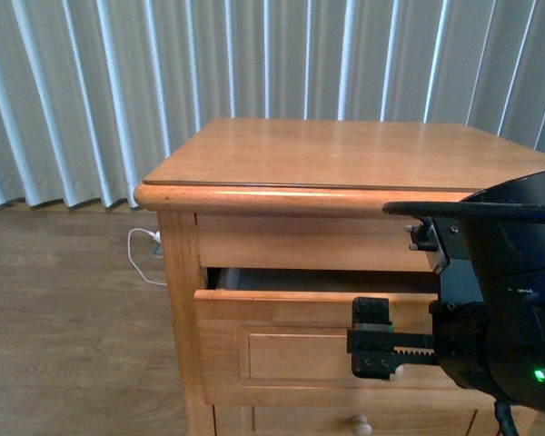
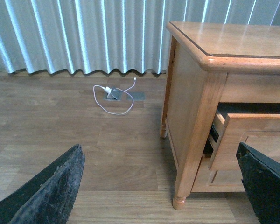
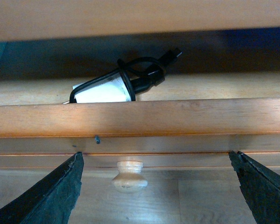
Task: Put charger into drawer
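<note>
The right gripper (image 3: 156, 186) has its jaws spread wide and holds nothing; in its wrist view the two dark fingers (image 3: 51, 198) stand far apart at the frame's corners, with the drawer (image 3: 140, 116) front between them and neither finger touching the wood; one pale round knob (image 3: 129, 176) sits between the jaws, nearer one finger than the other, apart from both. In the front view the right arm's black body fills the lower right, with a toothed jaw part (image 1: 372, 338) lying in front of the drawer's panel.

The left gripper (image 2: 161, 186) is likewise wide open and empty; its two fingers (image 2: 46, 191) frame bare wooden floor (image 2: 60, 121), with the cabinet (image 2: 191, 116) just inside one finger.

One charger (image 3: 116, 86) lies inside the drawer, beyond the front edge from the right jaws; its white block is partly hidden behind that edge; its long axis runs roughly along the drawer front, slightly tilted, the black cable (image 3: 144, 74) looped around one end and a plug tip pointing up and away toward the dark back.

The drawer is pulled partly out under the top (image 1: 345, 154); a second knob (image 1: 359, 424) shows below; one thin white cable (image 2: 114, 95) lies on the floor by the curtain (image 2: 84, 32), well apart from both grippers.
</note>
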